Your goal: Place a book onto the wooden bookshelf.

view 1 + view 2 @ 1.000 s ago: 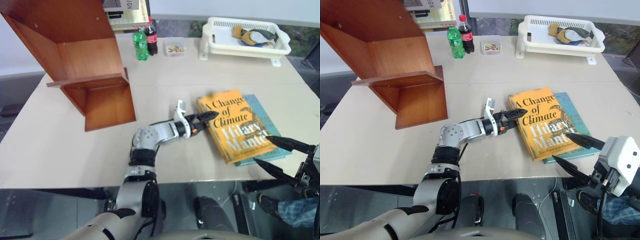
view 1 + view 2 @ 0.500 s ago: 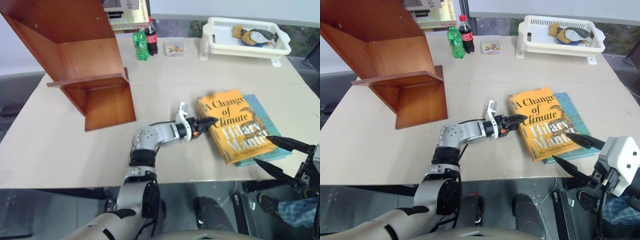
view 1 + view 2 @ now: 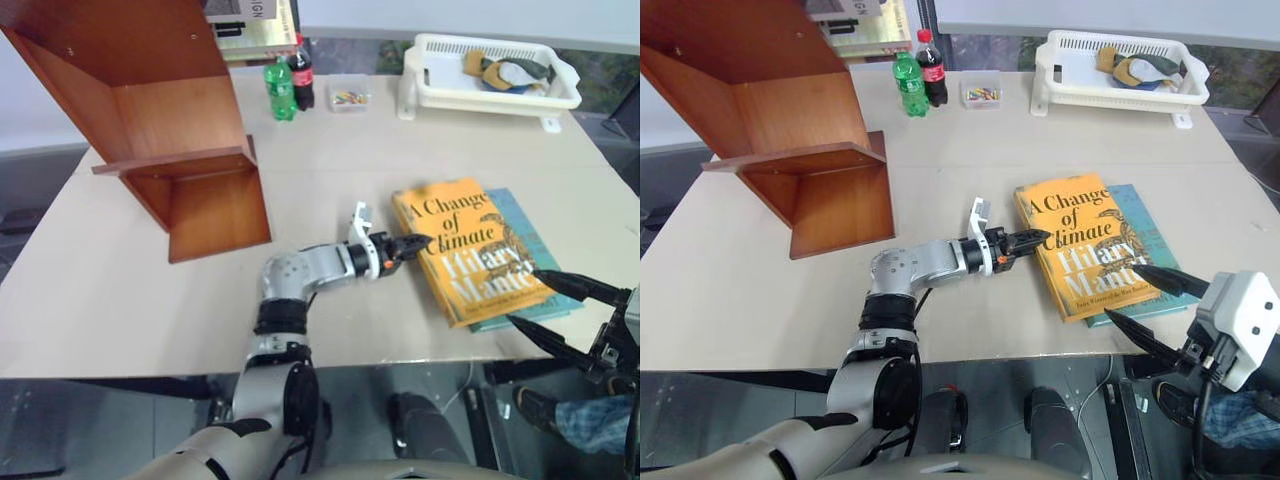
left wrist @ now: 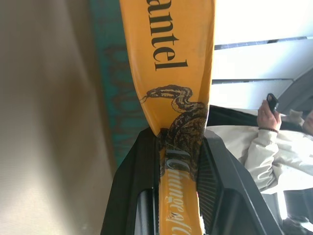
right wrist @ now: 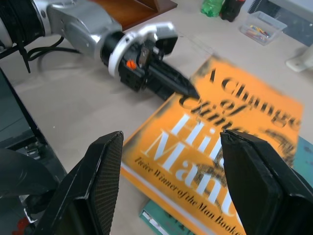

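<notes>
The orange-yellow book (image 3: 470, 250) lies on the table, partly over a teal-blue book (image 3: 527, 215). My left gripper (image 3: 415, 243) reaches in level from the left and is shut on the book's left edge. In the left wrist view the orange cover (image 4: 171, 73) runs between the two black fingers (image 4: 142, 176). My right gripper (image 3: 1120, 290) hangs open near the table's front right, just off the book's near corner, with nothing in it. The wooden bookshelf (image 3: 170, 120) stands at the back left, its thin shelf board bare.
A green bottle (image 3: 281, 90), a cola bottle (image 3: 301, 72) and a small clear box (image 3: 349, 97) stand behind the shelf's right side. A white basket (image 3: 490, 70) sits at the back right. Pale books (image 3: 250, 25) lean behind the shelf. A person (image 4: 274, 137) stands near the table's front right.
My left gripper's fingers, spread wide around the book's left edge a second ago, have closed on it. The hand has risen slightly. The right arm has kept still.
</notes>
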